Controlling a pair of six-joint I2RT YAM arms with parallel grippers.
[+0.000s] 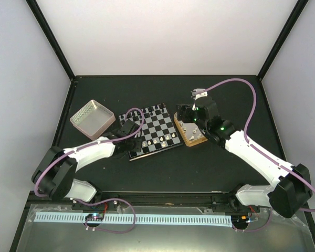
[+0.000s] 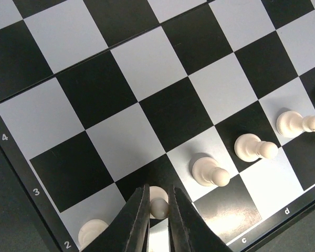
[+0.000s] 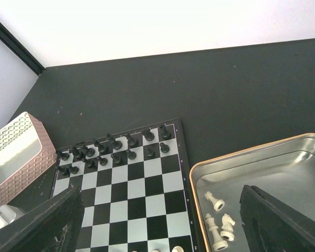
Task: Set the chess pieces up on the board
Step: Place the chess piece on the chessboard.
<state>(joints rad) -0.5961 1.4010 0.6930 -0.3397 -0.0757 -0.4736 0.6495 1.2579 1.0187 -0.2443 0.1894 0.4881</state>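
Our left jaws are pressed together on a white pawn (image 2: 158, 202), pinching its head where it stands on a dark square in the second row of the board (image 2: 121, 142). One pawn (image 2: 92, 231) stands on the edge square to its left, and more white pawns (image 2: 254, 147) run along the same row to its right, each upright on its own square.

Farthest left on the dark surface (image 1: 199, 173) we see a pink tin (image 1: 92, 119), lying apart from the board's left edge. The board sits in the middle, between the two arms. Black pieces (image 3: 110, 152) fill its two far rows, and the middle squares are bare.

Just beside the board's right edge lies a gold-rimmed tin (image 3: 241, 155) with a few white pieces (image 3: 218, 228) in its near left corner. Our right jaws are spread wide and hang over this tin, holding nothing.
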